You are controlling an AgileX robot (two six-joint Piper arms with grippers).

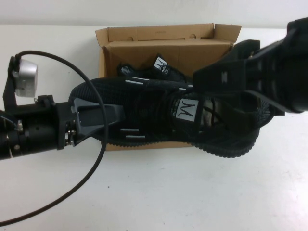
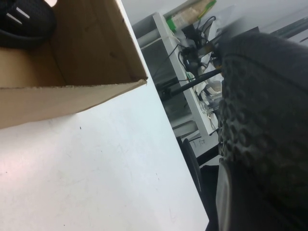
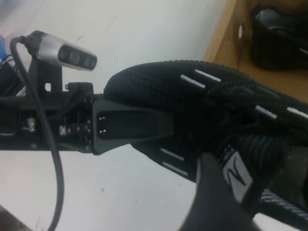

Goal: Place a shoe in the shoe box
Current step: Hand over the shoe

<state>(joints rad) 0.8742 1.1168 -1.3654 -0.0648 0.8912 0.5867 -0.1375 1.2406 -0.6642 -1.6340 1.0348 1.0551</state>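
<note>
A black knit shoe (image 1: 154, 108) with a white tongue label hangs lengthwise over the front of the brown cardboard shoe box (image 1: 159, 48). My left gripper (image 1: 113, 118) is shut on its toe, and the studded sole (image 2: 264, 110) fills the right side of that wrist view. My right gripper (image 1: 226, 103) is closing on the shoe's collar by the tongue; one finger (image 3: 216, 202) shows beside the label. The shoe (image 3: 216, 96) and the left gripper (image 3: 134, 127) also show in the right wrist view. A second identical shoe (image 1: 156, 67) lies inside the box.
The box's lid flap (image 1: 159, 32) stands open at the back. The white table (image 1: 154, 192) spreads around the box. The left arm's black cable (image 1: 94, 159) loops over the table in front. The box wall (image 2: 72, 91) and the second shoe (image 2: 24, 24) show in the left wrist view.
</note>
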